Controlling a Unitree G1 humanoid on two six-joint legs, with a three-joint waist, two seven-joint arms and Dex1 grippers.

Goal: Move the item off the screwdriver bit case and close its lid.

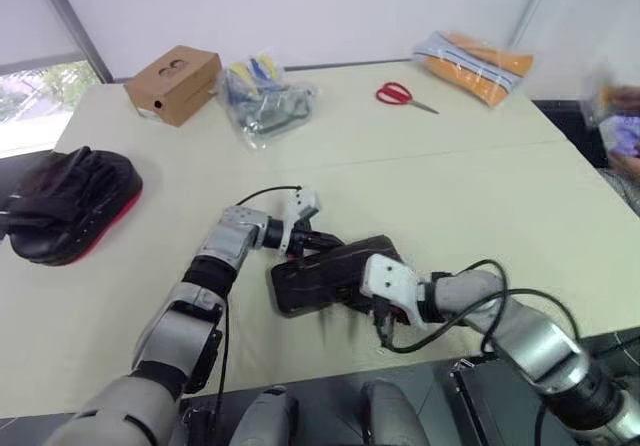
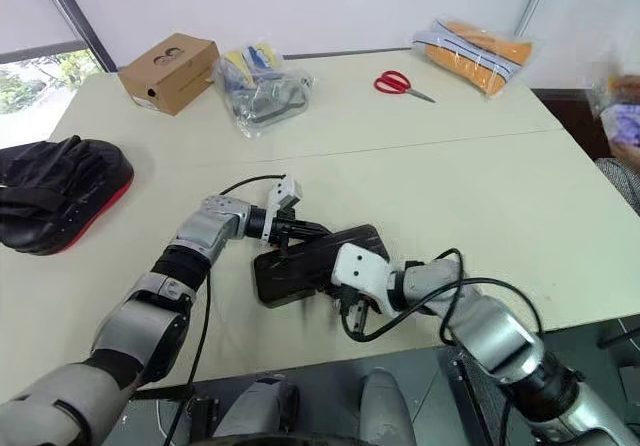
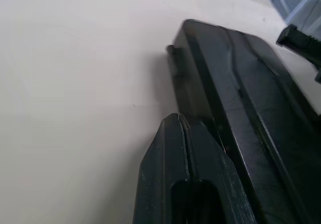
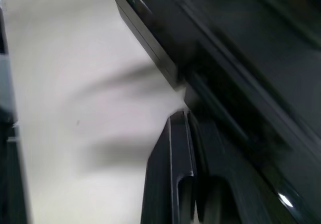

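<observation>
— Pale cream surface (image 1: 480, 196) all around, white wall behind it. Where's the mitt?

— The black padded mitt (image 1: 70, 204) lies well off at my left edge of the surface, ribbed leathery top up, red underside showing along its rim. It's clear of the screwdriver bit case (image 1: 325, 276), which lies flat right in front of me, between my two hands.

— And your fingers?

— Left fingers (image 1: 305, 243) pressed together, holding nothing, tips against the case's far-left side. Right fingers (image 1: 383, 318) also shut and empty, at about the middle of the near long side.

— Lid down?

— The lid (image 2: 320, 256) looks lowered over the tray; whether the latch has caught I can't tell. In my left wrist view it's glossy, smoky-dark plastic with raised ridges and rounded corners, a small tab sticking out at one end.

— How do you finish it well?

— I'd judge: brace the case with one hand so the slick plastic doesn't skate on the smooth surface, then press straight down near the latch edge with the other, using closed tips as a blunt pusher.
</observation>
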